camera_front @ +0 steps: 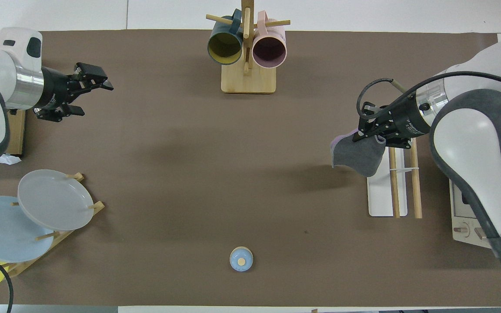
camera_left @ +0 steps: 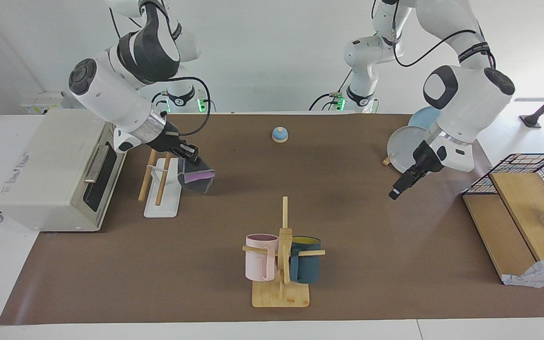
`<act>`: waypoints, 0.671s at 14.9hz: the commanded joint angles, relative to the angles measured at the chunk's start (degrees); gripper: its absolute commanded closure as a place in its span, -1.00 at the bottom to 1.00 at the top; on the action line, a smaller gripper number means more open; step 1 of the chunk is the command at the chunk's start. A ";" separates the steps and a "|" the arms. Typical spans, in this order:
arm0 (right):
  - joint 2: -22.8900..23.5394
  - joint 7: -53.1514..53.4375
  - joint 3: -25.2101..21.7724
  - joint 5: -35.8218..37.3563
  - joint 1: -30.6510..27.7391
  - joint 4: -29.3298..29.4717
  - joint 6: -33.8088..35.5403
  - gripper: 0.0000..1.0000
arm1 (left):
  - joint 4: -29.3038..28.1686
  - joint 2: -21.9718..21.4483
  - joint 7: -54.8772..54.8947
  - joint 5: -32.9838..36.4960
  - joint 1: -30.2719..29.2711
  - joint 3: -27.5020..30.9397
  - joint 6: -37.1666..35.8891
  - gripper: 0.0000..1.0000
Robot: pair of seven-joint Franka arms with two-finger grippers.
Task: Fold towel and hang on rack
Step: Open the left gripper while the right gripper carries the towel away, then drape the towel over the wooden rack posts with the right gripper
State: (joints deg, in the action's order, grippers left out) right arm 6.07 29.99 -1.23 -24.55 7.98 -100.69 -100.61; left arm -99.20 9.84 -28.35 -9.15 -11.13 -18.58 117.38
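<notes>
Right claw [camera_left: 191, 156]: we see it clenched on the towel's upper edge, hanging in the air beside the rack, toward the right arm's end of the bench.

Towel [camera_left: 195, 178]: folded, dark grey outward with a purple strip showing at the fold; it hangs free below the claw and, as far as we can tell, touches neither rod. We judge it is gripped by the top so that the loose part can drape down over a rod.

Rack [camera_left: 161, 177]: two parallel light-wood rods on a white base, standing on the bench in front of the toaster oven's door. The rods run away from the robots' edge, so a cloth brought in across them could settle over one.

Left claw [camera_left: 402, 185]: released and holding nothing, raised over the bench toward the left arm's end, near the plate stand; we take this arm to be still drawing back, clear of the rack.

Step in hand: folding looks done; hanging is not yet done.

Toaster oven [camera_left: 59, 167]: at the bench's end by the right arm, close beside the rack, so we judge the right arm has little room there.

Mug tree [camera_left: 281, 257]: near the bench's edge farthest from the robots, well apart from the rack.
</notes>
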 commanded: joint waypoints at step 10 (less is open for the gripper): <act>-7.12 -22.47 0.27 1.43 -13.50 -15.59 -3.45 1.00 | 1.20 -7.81 22.46 12.66 10.47 13.08 -19.71 -1.00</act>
State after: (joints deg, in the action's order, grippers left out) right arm 2.74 17.28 -1.59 -23.61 -1.67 -110.70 -102.24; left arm -97.21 4.71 -7.70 2.50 -8.41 -13.39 101.66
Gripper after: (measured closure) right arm 0.978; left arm 0.000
